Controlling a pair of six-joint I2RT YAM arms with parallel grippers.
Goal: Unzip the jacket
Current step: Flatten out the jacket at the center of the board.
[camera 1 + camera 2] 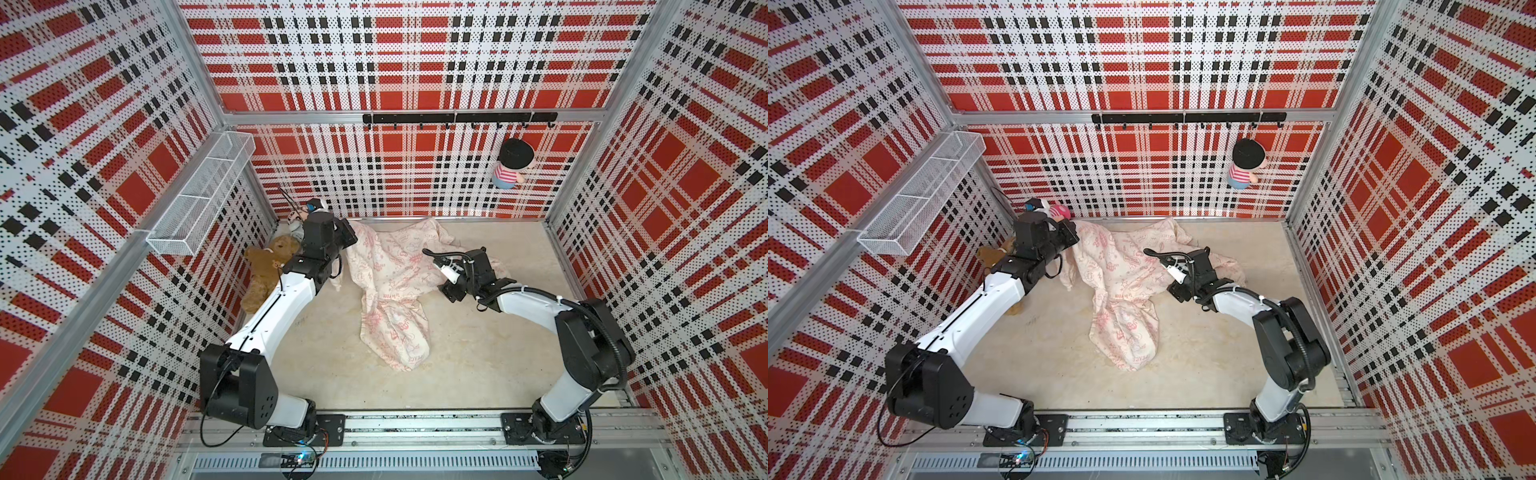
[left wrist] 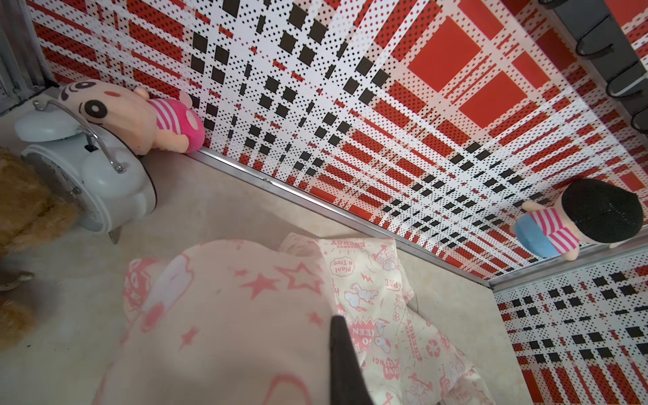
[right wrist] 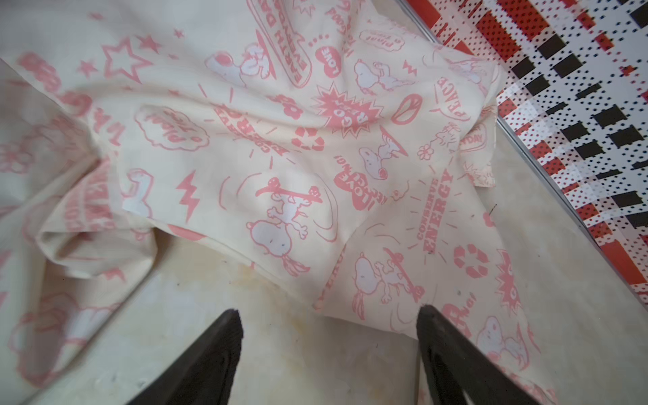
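Left pincer (image 1: pixel 347 235) was clamped on a fold of the jacket (image 1: pixel 395 282) at the garment's far-left edge, near the back wall. In its wrist view one black finger (image 2: pixel 342 357) showed beside bunched cream cloth raised close to the lens. Right pincer (image 3: pixel 329 310) stood wide open and held nothing, one finger (image 3: pixel 452 350) over the jacket's edge and the other over bare surface.

Both arms reached in over the pale bench (image 1: pixel 478 353). The jacket lay crumpled on it between the two arms in both top views. It spread from the back wall toward the middle, with one long part trailing toward the front. Its cream cloth carried pink cartoon and slogan prints, and its zipper could not be made out.

A white wire basket (image 1: pixel 199 195) was fixed high on the left wall. A black hook rail (image 1: pixel 457 118) ran along the back wall. A brown bear (image 1: pixel 266 270) lay by the left wall, partly under the left arm.

A white twin-bell clock (image 2: pixel 94 175) stood in the back-left corner, just beside the bear. A black-haired doll (image 1: pixel 513 164) in a striped shirt hung on the back wall below the rail's right end. A pink doll (image 2: pixel 147 119) lay against the back wall, its head touching the clock.
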